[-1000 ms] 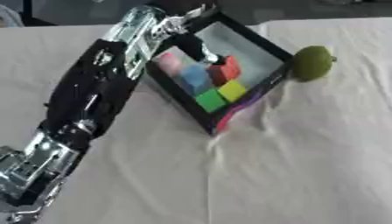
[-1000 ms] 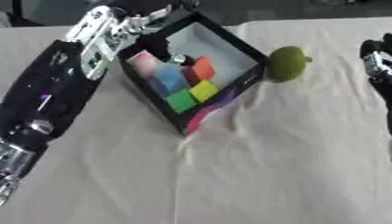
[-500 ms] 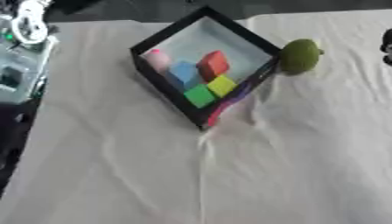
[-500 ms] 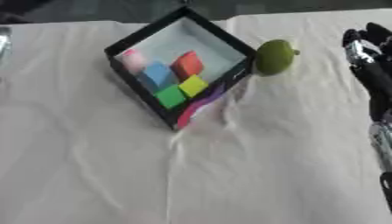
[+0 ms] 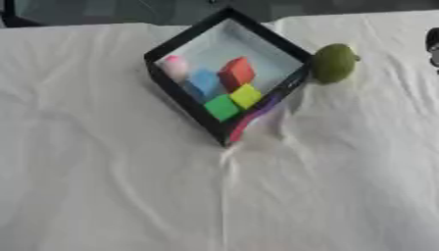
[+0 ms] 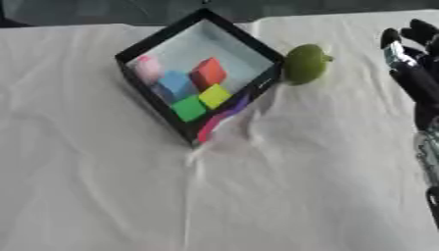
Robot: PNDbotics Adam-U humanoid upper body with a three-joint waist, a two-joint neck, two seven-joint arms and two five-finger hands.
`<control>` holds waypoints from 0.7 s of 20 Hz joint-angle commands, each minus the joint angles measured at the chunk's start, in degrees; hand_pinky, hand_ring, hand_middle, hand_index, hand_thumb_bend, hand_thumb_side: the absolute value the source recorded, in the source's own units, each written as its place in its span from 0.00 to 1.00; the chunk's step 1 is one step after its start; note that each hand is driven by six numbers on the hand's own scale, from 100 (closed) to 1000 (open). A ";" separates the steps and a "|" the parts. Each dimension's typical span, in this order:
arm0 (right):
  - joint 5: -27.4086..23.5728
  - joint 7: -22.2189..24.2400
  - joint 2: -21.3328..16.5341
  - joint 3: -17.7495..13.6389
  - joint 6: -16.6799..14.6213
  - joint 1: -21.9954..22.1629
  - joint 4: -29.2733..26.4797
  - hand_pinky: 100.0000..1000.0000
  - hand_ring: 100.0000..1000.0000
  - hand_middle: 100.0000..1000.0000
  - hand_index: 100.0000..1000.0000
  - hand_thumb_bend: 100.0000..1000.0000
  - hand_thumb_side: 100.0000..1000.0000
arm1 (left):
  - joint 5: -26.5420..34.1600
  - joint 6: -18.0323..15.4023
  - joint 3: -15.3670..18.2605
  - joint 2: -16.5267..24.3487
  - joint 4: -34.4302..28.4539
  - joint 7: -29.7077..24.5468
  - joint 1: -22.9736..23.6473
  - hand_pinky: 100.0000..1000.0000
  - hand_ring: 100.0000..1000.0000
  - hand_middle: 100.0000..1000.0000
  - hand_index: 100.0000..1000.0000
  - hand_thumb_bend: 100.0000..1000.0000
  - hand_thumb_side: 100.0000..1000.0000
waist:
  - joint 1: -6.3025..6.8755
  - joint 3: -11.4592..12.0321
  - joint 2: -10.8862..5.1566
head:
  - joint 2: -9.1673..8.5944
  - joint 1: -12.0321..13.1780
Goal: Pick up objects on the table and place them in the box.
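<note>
On the white cloth-covered table (image 5: 103, 186), a black square open-topped box (image 5: 176, 41) sits turned corner-on toward me, in the far middle of the work area. Inside it, five pieces lie clustered toward the near-left wall: a pink rounded piece (image 5: 175, 66), a blue block (image 5: 204, 83), a red block (image 5: 236, 72), a yellow block (image 5: 246, 95) and a green block (image 5: 221, 107). Red and yellow touch; green sits against the near wall. At the box's near corner a purple and pink strip (image 5: 250, 117) shows on the outside wall, running down to the cloth.

Outside the box, a round olive-green fruit with a small stem (image 6: 304, 63) rests on the cloth just beside the box's right corner, apparently touching or nearly so.

At the right edge, my right hand (image 6: 410, 61) hovers above the table, fingers straight and pointing away from me, released, holding nothing, well right of the fruit. Left hand: out of both views. Cloth is creased in a ridge running from the box's near corner toward me.
</note>
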 commanded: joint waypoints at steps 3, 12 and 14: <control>1.20 1.28 -4.14 -0.21 0.60 -0.90 -1.49 0.88 0.80 0.83 0.88 0.24 0.31 | 2.98 -0.46 1.25 -1.46 -1.11 2.15 3.44 0.78 0.81 0.76 0.85 0.26 0.69 | -0.54 0.10 -1.32 | -0.36 0.33; 4.83 7.39 -10.60 2.56 2.66 -3.88 -0.29 0.87 0.81 0.83 0.89 0.30 0.28 | 3.53 0.24 0.89 -3.66 -1.11 2.81 4.97 0.78 0.80 0.75 0.84 0.29 0.63 | -0.60 0.30 -1.31 | -0.27 0.17; 5.92 9.84 -12.37 3.55 3.23 -4.97 0.38 0.87 0.81 0.83 0.89 0.31 0.28 | 3.47 0.42 0.80 -3.86 -1.09 2.84 4.90 0.78 0.80 0.75 0.84 0.29 0.63 | -0.61 0.40 -1.33 | -0.30 0.03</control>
